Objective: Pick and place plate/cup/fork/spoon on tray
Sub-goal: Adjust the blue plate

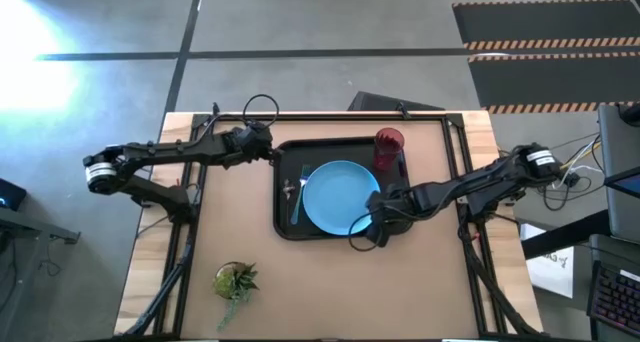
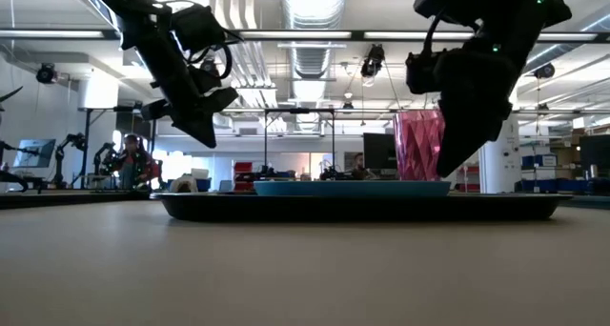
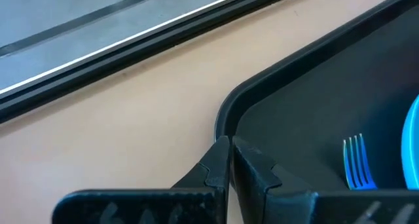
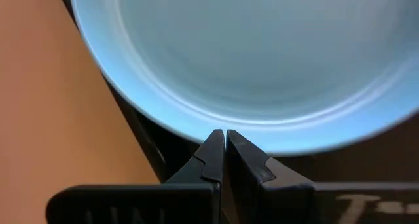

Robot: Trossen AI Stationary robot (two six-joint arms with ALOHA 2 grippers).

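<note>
The black tray point(image 1: 290, 227) lies mid-table. On it rest the light-blue plate point(image 1: 340, 197), the blue-handled fork point(image 1: 299, 194) to the plate's left, and the dark-red cup point(image 1: 389, 148), upright at the far right corner. A small thin piece that looks like the spoon point(image 1: 288, 190) lies left of the fork. My left gripper point(image 1: 272, 153) is shut and empty above the tray's far left corner point(image 3: 226, 112). The fork's tines point(image 3: 355, 160) show beyond it. My right gripper point(image 1: 368, 228) is shut and empty, just above the plate's near right rim point(image 4: 222, 119).
A small green potted plant point(image 1: 235, 280) stands near the table's near left corner. Bare wood lies left, right and in front of the tray. In the low view, people and other equipment show in the room behind the table.
</note>
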